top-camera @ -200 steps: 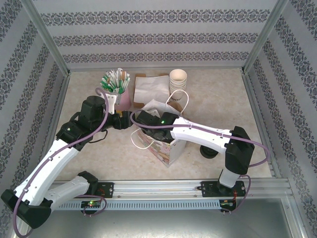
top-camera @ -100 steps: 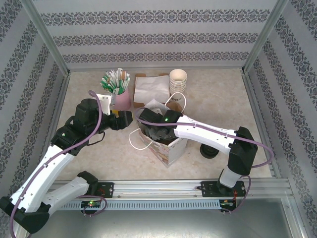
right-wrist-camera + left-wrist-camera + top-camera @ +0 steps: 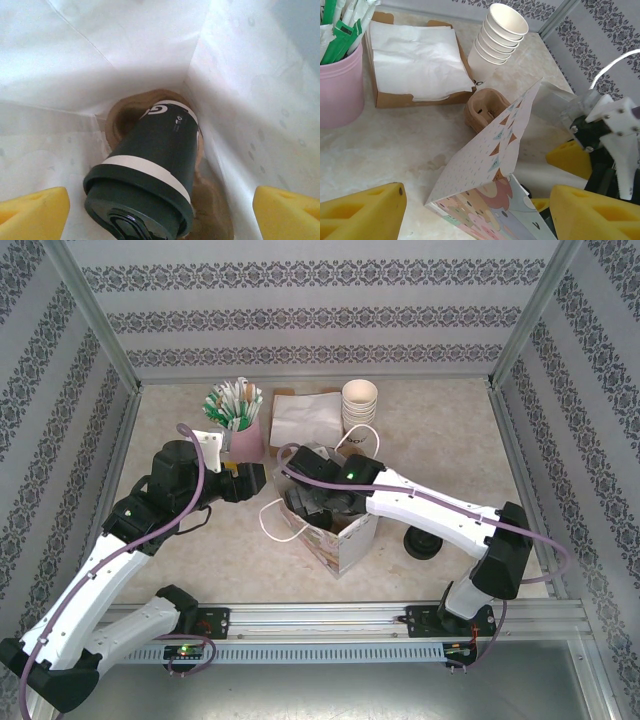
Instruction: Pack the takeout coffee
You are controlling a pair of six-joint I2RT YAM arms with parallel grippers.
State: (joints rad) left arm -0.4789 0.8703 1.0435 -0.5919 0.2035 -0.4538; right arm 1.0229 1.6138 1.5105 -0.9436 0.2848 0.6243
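While my right pincer (image 3: 160,211) hangs inside the paper bag (image 3: 125,50), its yellow fingertips (image 3: 32,212) sit wide apart in the lower corners of the wrist frame, open and gripping nothing. Between them, touching neither, is the takeout coffee (image 3: 150,165). It is a dark green cup with a black lid, at centre frame. The cup is not upright. It leans with its lid toward the lower left and its base resting on a brown pulp tray (image 3: 215,215) at the bottom of the bag.

My left pincer (image 3: 475,215) is also open, its pads low in the frame on either side of the bag's patterned corner without pinching it.

I judge the lean to be the main risk. If I brush the cup or the soft bag wall as I lift out, the cup could fall fully on its side, and the lid might leak. A finger could also catch on the white handle (image 3: 277,523) and pull the bag over.

Farther out, in the upper left of the left wrist frame, a pink cup (image 3: 340,85) holds green and white sachets. Beside it, a cardboard box (image 3: 385,100) holds white napkins. A stack of cream paper cups (image 3: 497,40) stands at upper centre with nothing in it.
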